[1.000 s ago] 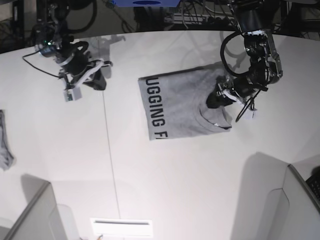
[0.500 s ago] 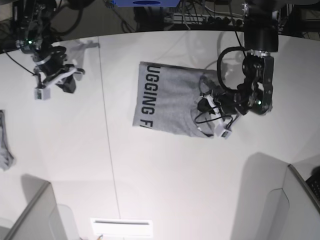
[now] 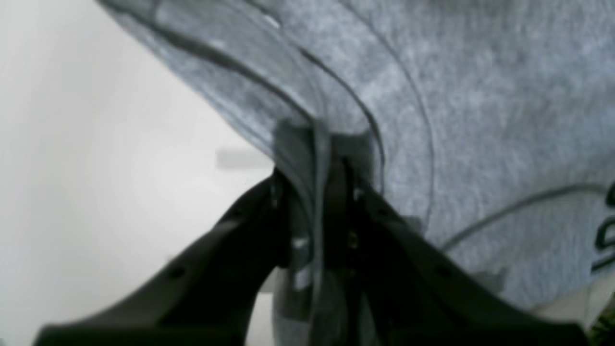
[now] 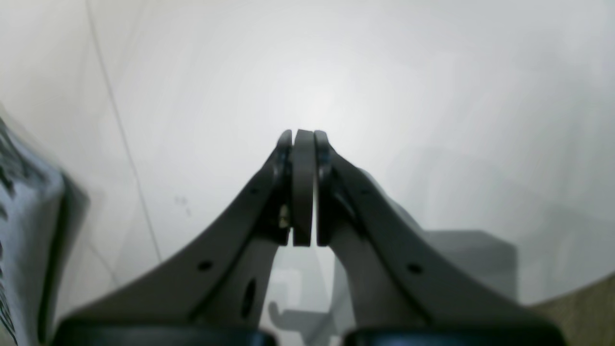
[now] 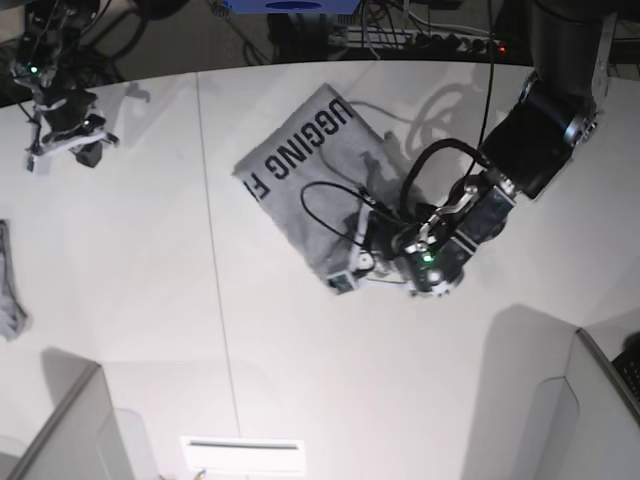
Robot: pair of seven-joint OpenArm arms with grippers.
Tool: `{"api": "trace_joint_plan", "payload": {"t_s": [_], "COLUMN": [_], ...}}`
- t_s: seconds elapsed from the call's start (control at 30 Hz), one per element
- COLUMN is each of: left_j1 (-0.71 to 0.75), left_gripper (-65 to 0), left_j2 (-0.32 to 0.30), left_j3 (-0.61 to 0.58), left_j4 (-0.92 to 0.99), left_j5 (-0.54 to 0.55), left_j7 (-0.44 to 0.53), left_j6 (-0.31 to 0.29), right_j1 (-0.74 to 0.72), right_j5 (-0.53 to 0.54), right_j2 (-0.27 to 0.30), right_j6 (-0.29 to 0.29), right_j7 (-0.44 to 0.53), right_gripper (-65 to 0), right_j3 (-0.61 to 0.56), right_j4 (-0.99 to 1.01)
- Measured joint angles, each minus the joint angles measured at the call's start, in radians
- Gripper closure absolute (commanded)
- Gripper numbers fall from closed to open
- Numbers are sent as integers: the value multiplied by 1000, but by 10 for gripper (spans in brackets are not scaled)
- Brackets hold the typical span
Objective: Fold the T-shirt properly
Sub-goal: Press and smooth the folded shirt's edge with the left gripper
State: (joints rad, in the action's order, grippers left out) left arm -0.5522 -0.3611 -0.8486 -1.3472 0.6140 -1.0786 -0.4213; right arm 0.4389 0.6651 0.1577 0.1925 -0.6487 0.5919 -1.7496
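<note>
Desk (image 5: 300,380) space, white and broad, carries the T-shirt (image 5: 300,180), folded small and lying askew near its middle, lettering up. Left hand (image 5: 362,262) pinches the shirt's near edge between closed fingers, likely to drag or square it. Right hand (image 5: 62,140) waits far off, shut, empty.

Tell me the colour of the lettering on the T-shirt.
Black block capitals on the heather-grey T-shirt; the base view shows the lettering best.
</note>
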Motion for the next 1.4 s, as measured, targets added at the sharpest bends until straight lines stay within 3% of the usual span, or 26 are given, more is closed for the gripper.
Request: {"api": "trace_joint_plan", "payload": {"t_s": [0.17, 0.3, 0.4, 0.43, 0.53, 0.6, 0.77, 1.33, 1.37, 1.4], "left_j1": [-105, -141, -158, -156, -149, -138, -87, -91, -91, -91], "left_gripper": [0, 0, 0, 0, 0, 0, 0, 0, -5, -61], "left_j2": [35, 71, 92, 101, 128, 143, 166, 175, 175, 175], "left_j3": [-229, -315, -359, -363, -362, -361, -303, -280, -280, -280], "left_j4": [5, 7, 6, 6, 7, 6, 7, 5, 2, 1], "left_j5": [4, 0, -86, -139, -260, -303, -379, -383, -383, -383], "left_j7": [107, 184, 227, 229, 227, 231, 230, 230, 230, 230], "left_j6": [-1, -4, -14, -27, -158, -208, -214, -216, -216, -216], "right_j1": [7, 26, 35, 39, 56, 70, 71, 55, 55, 55], "right_j5": [0, -3, -4, -4, -4, -4, -4, 0, 0, 0], "right_j2": [-35, -74, -85, -89, -109, -117, -117, -131, -131, -133], "right_j6": [0, 0, 0, 0, 0, 0, 0, 0, 0, 0], "right_j7": [2, -4, -3, 1, 2, -2, 2, 2, 2, 2], "right_gripper": [0, 0, 0, 0, 0, 0, 0, 0, 0, 0], "right_j3": [74, 112, 115, 115, 115, 115, 115, 110, 110, 110], "right_j4": [0, 2, 2, 2, 2, 2, 2, 2, 2, 2]}}
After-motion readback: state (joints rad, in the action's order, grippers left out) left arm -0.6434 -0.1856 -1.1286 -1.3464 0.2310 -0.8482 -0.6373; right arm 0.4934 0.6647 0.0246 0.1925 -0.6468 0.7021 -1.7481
